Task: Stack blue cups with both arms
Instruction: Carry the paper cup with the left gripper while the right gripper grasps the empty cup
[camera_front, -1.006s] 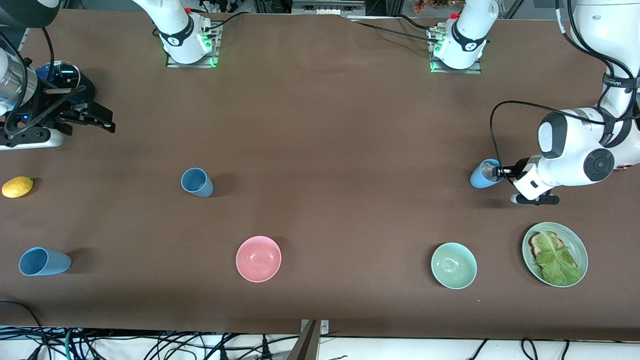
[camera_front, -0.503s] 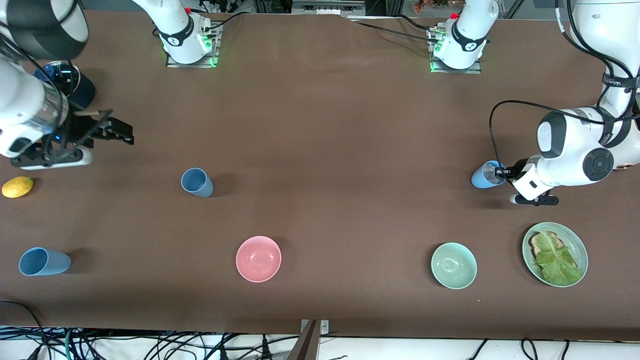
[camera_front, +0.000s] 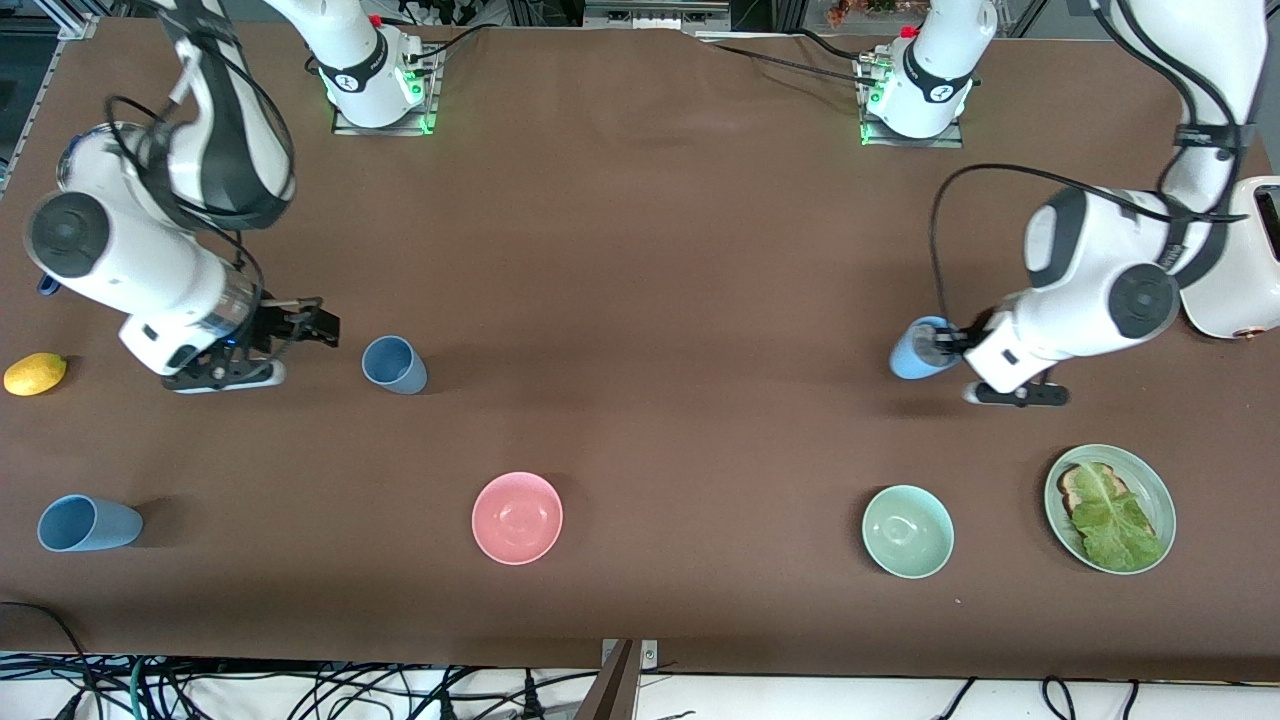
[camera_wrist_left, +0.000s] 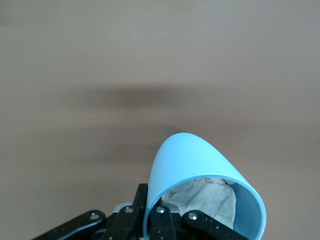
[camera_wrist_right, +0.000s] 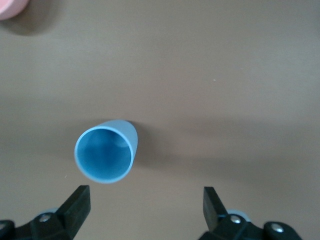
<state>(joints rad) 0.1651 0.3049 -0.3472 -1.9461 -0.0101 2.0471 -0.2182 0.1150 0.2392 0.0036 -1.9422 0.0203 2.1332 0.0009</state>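
A dull slate-blue cup (camera_front: 393, 364) stands upright on the brown table toward the right arm's end; it also shows from above in the right wrist view (camera_wrist_right: 105, 154). My right gripper (camera_front: 318, 326) is open and empty, high above the table to the side of this cup and apart from it; in its wrist view (camera_wrist_right: 145, 205) the cup lies just ahead of the spread fingers (camera_wrist_right: 76, 204). My left gripper (camera_front: 946, 343) is shut on the rim of the sky-blue cup (camera_front: 913, 351), one finger inside and one outside, and holds it tilted above the table. In the left wrist view the cup (camera_wrist_left: 187, 162) has crumpled white paper (camera_wrist_left: 205, 197) inside.
Another blue cup (camera_front: 85, 523) lies near the front edge at the right arm's end, a lemon (camera_front: 35, 373) farther back. A pink bowl (camera_front: 517, 517), a green bowl (camera_front: 907, 531) and a plate with toast and lettuce (camera_front: 1160, 500) stand along the front. A white appliance (camera_front: 1245, 270) sits at the left arm's end.
My right arm has swung down from the table's end toward the slate-blue cup, gripper still open. My left arm has carried the sky-blue cup a little toward the table's middle.
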